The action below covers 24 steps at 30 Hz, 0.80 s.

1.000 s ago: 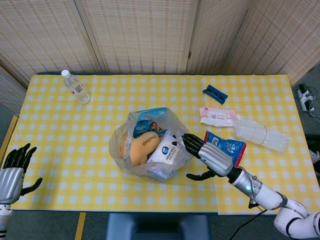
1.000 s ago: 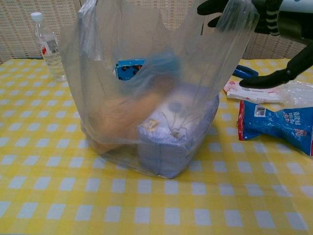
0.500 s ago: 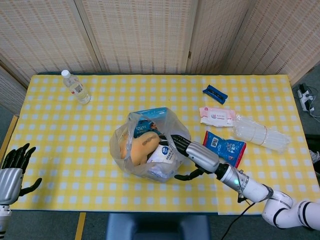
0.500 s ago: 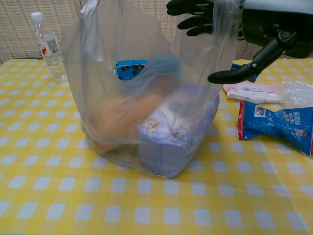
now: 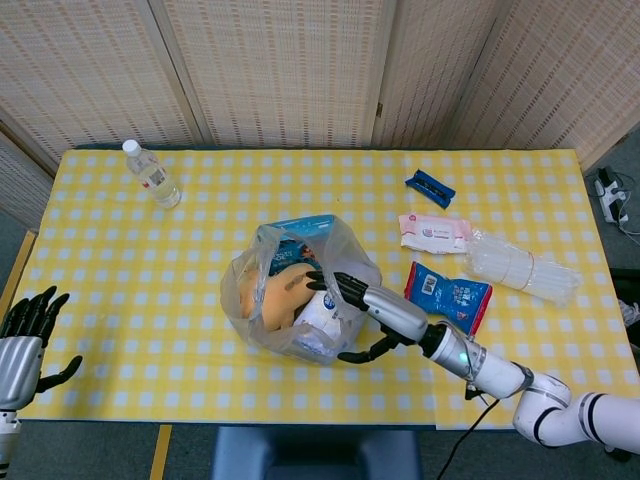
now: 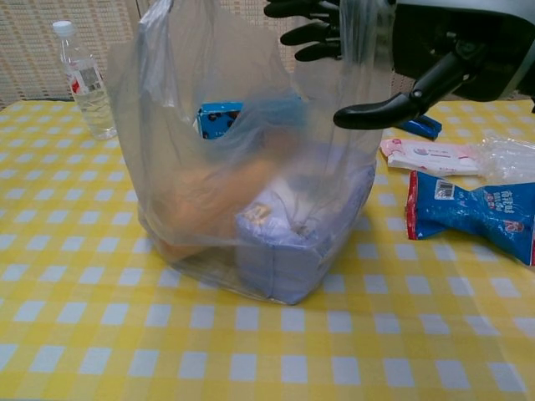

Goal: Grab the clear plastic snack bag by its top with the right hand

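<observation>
The clear plastic snack bag stands open-topped in the middle of the yellow checked table, holding an orange plush toy, a blue box and a white pack. My right hand reaches over the bag's right top edge, fingers spread and stretched across the opening, thumb out below on the bag's outer side. The plastic rim lies between fingers and thumb, and I see no closed hold on it. My left hand hangs open off the table's left front corner, away from everything.
A water bottle stands far left. To the right of the bag lie a blue snack pack, a pink-white wipes pack, a clear cup sleeve and a small blue object.
My right hand has moved left from beside the bag to over its top, the fingers now reaching across the opening. The bag's right rim is pushed slightly left. The left hand stays put.
</observation>
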Tool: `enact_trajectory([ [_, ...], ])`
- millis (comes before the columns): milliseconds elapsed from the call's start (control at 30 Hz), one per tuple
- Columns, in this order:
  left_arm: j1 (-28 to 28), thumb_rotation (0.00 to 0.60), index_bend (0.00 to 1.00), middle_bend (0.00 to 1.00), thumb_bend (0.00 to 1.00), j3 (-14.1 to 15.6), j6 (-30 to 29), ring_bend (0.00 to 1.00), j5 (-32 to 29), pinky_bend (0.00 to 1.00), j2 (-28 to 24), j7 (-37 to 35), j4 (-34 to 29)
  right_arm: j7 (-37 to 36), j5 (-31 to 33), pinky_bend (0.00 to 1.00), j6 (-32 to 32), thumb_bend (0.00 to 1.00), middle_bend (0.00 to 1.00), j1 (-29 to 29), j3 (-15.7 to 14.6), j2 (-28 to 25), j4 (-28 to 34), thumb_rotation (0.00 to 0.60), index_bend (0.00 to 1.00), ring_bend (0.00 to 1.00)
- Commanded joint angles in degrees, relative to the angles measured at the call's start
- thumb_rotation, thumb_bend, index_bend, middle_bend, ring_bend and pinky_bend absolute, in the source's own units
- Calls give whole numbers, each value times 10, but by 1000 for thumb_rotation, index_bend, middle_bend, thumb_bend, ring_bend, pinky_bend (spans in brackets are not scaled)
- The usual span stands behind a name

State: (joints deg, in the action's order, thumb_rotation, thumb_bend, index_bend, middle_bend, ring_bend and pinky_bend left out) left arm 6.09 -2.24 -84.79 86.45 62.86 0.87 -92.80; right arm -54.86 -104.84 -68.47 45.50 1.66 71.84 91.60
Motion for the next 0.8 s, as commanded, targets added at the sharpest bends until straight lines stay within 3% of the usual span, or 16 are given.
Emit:
enact_trajectory([
  [33, 0, 600, 8, 22, 286, 0, 1, 0, 0, 0, 0, 0, 0, -26, 2, 0, -2, 271, 0, 11, -1, 7, -7, 600, 0, 30],
  [367, 0, 600, 8, 23, 286, 0, 0, 0, 0, 0, -2, -5, 0, -69, 16, 0, 28, 261, 0, 43, -4, 15, -17, 600, 0, 30],
  [800, -1, 600, 6, 29, 286, 1, -3, 0, 5, 0, -6, -18, -1, -1, 49, 0, 77, 249, 0, 73, 10, 25, 2, 600, 0, 6],
])
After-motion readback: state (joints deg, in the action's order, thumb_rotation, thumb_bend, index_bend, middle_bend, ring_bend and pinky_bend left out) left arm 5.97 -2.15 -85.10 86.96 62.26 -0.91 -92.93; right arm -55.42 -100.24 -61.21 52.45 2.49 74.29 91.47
